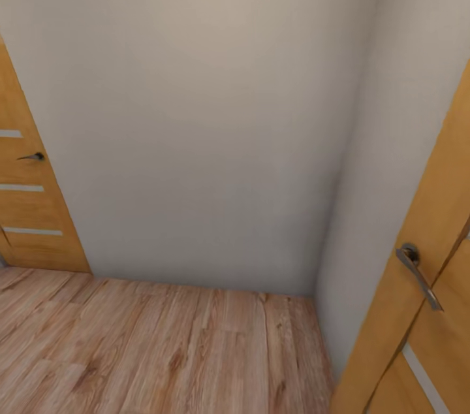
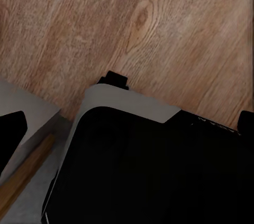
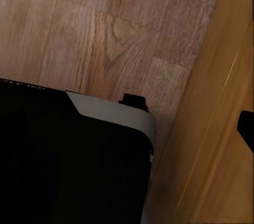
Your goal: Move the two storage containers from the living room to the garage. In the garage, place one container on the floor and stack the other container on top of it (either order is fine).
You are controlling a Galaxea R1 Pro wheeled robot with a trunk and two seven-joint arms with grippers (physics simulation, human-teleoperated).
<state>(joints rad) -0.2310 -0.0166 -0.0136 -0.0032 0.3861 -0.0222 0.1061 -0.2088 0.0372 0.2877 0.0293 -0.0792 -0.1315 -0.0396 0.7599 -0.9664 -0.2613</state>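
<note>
Ahead, the head camera faced a bare grey-beige plaster wall (image 1: 196, 107) meeting a second wall at a corner, above a light wood plank floor (image 1: 150, 349). Two orange-brown wooden doors with pale horizontal slits stood in sight: one door on the left (image 1: 26, 205) with a small dark lever handle (image 1: 32, 157), and one door on the right (image 1: 424, 283), near the camera, with a grey metal lever handle (image 1: 418, 273).

Below the left wrist camera lay the robot's black base with a grey rim (image 2: 132, 102) over the planks, beside a grey wall foot. Below the right wrist camera the same black, grey-edged base (image 3: 111, 113) sat just beside the right door's wooden face (image 3: 211, 128).

Dark shapes at the edges of both wrist pictures may have been fingertips; whether either gripper was parted or closed I could not tell.
</note>
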